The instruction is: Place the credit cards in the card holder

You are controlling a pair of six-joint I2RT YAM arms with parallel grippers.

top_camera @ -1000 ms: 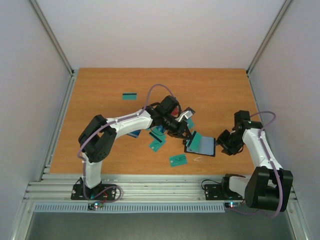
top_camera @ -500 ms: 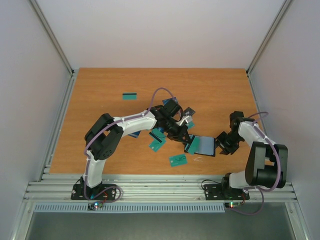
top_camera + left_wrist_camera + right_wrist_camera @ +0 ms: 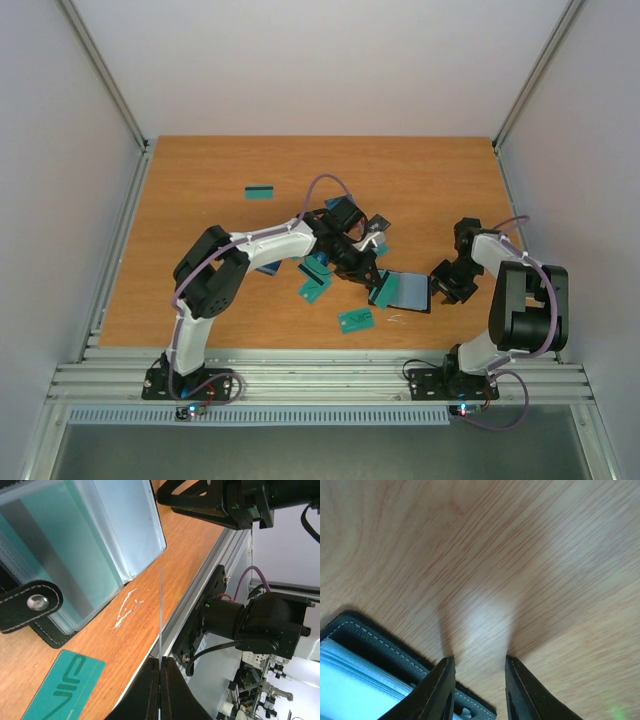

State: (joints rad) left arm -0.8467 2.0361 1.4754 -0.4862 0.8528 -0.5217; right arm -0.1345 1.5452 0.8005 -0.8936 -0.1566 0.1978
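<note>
The card holder [image 3: 408, 291] lies open on the table, its clear sleeves [image 3: 75, 545] and snap strap [image 3: 31, 602] showing in the left wrist view. My left gripper [image 3: 371, 281] is shut on a teal credit card [image 3: 384, 291], seen edge-on [image 3: 161, 605] in the wrist view, at the holder's left edge. My right gripper [image 3: 447, 287] is at the holder's right edge. Its jaws stand apart, tips down on the wood [image 3: 479, 667], with the left finger [image 3: 440, 685] over the holder's stitched black rim [image 3: 375, 635]. More teal credit cards [image 3: 314, 286] lie left of the holder.
A teal VIP card [image 3: 356, 320] [image 3: 62, 685] lies near the front edge. A striped teal card [image 3: 260, 192] sits alone at the back left. A blue card [image 3: 268, 268] lies under the left arm. The metal front rail [image 3: 300, 375] borders the table.
My left gripper has carried its card down to the holder's left edge. The right gripper has shifted in against the holder's right edge and its jaws have narrowed.
</note>
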